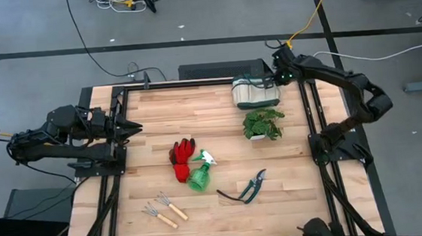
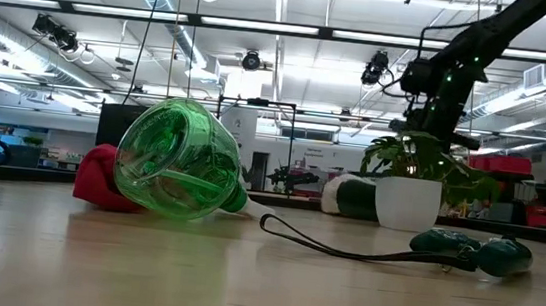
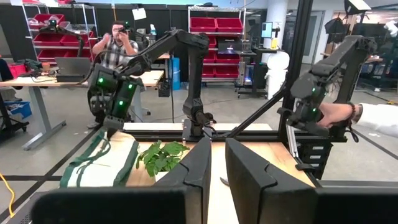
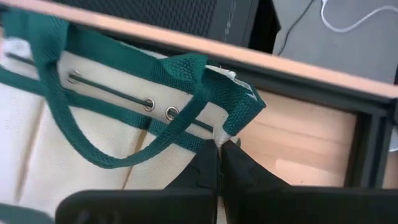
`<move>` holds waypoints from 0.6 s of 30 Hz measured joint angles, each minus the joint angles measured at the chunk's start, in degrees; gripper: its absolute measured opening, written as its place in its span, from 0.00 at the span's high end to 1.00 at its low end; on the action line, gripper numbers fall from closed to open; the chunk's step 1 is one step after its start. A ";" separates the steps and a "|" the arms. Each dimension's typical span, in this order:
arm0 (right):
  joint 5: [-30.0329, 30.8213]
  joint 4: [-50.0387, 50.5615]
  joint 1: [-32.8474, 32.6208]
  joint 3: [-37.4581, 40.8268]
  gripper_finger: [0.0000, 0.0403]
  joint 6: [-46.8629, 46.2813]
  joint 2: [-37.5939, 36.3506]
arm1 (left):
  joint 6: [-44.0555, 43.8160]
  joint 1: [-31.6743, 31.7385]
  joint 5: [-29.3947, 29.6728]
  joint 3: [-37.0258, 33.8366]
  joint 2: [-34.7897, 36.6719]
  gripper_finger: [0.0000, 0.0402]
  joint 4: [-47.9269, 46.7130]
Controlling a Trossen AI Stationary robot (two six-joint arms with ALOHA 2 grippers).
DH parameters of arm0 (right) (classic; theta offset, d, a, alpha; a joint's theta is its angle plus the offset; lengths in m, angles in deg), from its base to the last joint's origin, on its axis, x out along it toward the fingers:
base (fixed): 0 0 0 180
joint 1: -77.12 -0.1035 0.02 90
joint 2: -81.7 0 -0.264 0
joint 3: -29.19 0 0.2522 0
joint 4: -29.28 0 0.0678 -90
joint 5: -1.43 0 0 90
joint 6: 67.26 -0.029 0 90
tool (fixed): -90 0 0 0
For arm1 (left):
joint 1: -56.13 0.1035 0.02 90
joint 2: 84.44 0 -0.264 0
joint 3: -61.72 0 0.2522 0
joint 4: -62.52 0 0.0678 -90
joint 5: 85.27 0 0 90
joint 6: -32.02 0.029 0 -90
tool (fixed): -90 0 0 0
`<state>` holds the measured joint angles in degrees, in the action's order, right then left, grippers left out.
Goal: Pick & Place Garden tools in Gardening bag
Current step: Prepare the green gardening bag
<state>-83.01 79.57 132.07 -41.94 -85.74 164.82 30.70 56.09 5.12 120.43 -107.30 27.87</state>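
The cream gardening bag (image 1: 254, 93) with dark green trim stands at the table's far edge, right of the middle. My right gripper (image 1: 274, 77) is shut on the bag's far right corner; the bag fills the right wrist view (image 4: 93, 124). My left gripper (image 1: 135, 127) hovers at the table's left side, a little open and empty, pointing right. Red gloves (image 1: 183, 156), the green spray bottle (image 1: 200, 173), the green-handled shears (image 1: 248, 188) and two wooden-handled rakes (image 1: 165, 207) lie on the table. In the low view the bottle (image 2: 177, 159) lies on its side. My right gripper pinches the green-trimmed top edge of the bag at its corner (image 4: 231, 127) between its two fingertips. The fingers come from above and from the table's far right. The corner is pulled up into a peak; the bag's bottom rests on the table.
A leafy potted plant (image 1: 263, 124) stands just in front of the bag. The black frame rails (image 1: 313, 125) run along the table's sides. Beyond the table a person (image 3: 121, 40) stands, and a hand (image 3: 336, 115) holds the end of another black arm.
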 joint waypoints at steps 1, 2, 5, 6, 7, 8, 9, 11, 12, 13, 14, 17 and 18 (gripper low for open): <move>0.06 -0.03 -0.21 0.00 1.00 -0.02 -0.80 | -0.02 0.02 0.00 0.00 0.00 0.86 -0.01; 0.09 -0.12 -0.49 0.00 1.00 -0.09 -1.58 | -0.02 0.02 0.00 0.00 0.01 0.86 0.00; 0.95 -0.86 -1.59 -0.01 1.00 0.09 -3.57 | -0.02 0.00 0.00 0.00 0.00 0.86 -0.02; 1.88 -1.09 -2.07 -0.02 1.00 0.24 -4.09 | -0.02 0.00 0.00 0.00 0.00 0.86 0.00; 2.78 -1.30 -2.55 -0.02 1.00 0.35 -4.57 | -0.02 0.01 0.00 0.01 0.00 0.86 0.00; 3.47 -1.60 -2.99 -0.03 1.00 0.43 -4.95 | -0.02 0.00 0.00 0.00 0.00 0.86 0.00; 3.95 -1.97 -3.38 -0.04 1.00 0.52 -5.28 | -0.02 0.02 0.00 0.00 0.01 0.86 0.00; 4.91 -2.89 -4.10 -0.06 1.00 0.79 -5.68 | -0.02 0.01 0.01 0.00 0.00 0.86 -0.02; 5.15 -3.42 -4.48 -0.04 1.00 0.85 -5.78 | -0.02 0.01 0.00 0.00 0.00 0.86 -0.02; 5.41 -4.12 -4.88 -0.07 1.00 0.96 -5.87 | -0.02 0.02 0.00 0.00 0.00 0.86 0.00; 5.53 -5.04 -5.20 -0.07 1.00 0.96 -5.94 | -0.02 0.02 0.00 0.00 0.00 0.86 0.00; 5.59 -8.42 -6.24 -0.07 1.00 0.97 -5.98 | -0.02 0.00 0.00 0.00 0.01 0.86 0.00; 5.60 -9.52 -6.60 -0.07 1.00 0.98 -5.98 | -0.02 0.01 0.00 0.00 0.00 0.86 0.00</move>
<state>-77.41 70.05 125.47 -42.00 -84.75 158.84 30.68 56.10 5.12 120.43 -107.31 27.88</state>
